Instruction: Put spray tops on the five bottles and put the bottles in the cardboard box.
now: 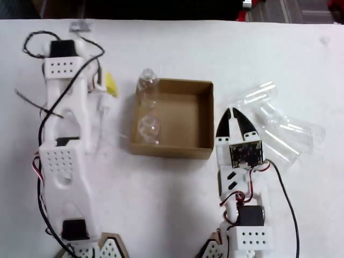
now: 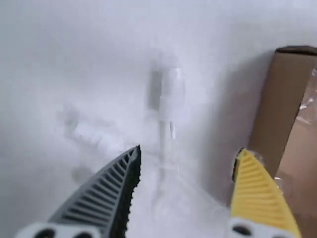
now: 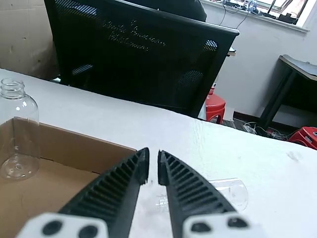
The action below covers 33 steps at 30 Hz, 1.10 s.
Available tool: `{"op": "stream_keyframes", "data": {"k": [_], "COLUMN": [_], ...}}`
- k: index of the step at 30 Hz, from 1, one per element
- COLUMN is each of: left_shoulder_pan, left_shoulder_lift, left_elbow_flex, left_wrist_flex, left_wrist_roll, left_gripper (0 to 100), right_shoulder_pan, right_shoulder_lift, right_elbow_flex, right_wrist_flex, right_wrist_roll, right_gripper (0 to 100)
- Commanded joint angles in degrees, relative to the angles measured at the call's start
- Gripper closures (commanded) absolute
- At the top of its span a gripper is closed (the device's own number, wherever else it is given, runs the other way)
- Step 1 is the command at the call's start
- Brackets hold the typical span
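White table [image 1: 161, 207] bears a cardboard box [image 1: 172, 151], loose bottles [image 1: 285, 134], a spray top [image 2: 168, 91].

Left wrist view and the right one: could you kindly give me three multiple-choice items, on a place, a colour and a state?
1. Where is the spray top?
A. on the table beside the cardboard box
B. inside the box
C. clamped in a gripper

2. What colours are the left gripper's fingers?
A. both yellow
B. one yellow, one dark grey
C. both white

3. How is the bottle in the right wrist view?
A. lying, capped
B. upright, capped
C. upright, neck open

Answers: A, it lies on the tabletop outside the brown wall; B, one finger of each colour shows; C, it stands with a bare neck.
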Motion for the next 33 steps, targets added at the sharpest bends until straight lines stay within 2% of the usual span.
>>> {"op": "stream_keyframes", "data": {"k": [1,9,13,18,25,33], "left_shoulder_pan": [3.0,8.3,10.9,11.2,11.5,13.2], "left_shoulder_lift": [-10.2,-33.3,-43.6,-56.4,-74.2,-89.2], "left_elbow_flex": [7.5,26.0,37.3,56.2,83.3,108.5], "left_wrist_flex": [0.5,0.0,-4.7,-17.4,-40.3,-62.2], "left_wrist_roll": [4.7,4.9,4.9,4.7,5.2,5.0], "left_gripper": [72,72,72,72,72,72], "right_shoulder_pan": [-0.4,-0.4,-0.4,-0.4,-0.4,-0.4], "right_shoulder_lift": [0.2,0.0,0.0,0.0,0.2,0.2], "right_elbow_flex": [0.6,0.6,0.6,0.6,0.6,0.6], "right_wrist_flex": [-1.4,-1.4,-1.2,-1.2,-1.2,-1.3], "right_wrist_roll": [0.2,0.2,0.2,0.2,0.2,0.2], "right_gripper": [98.1,98.1,98.1,98.1,98.1,98.1]}}
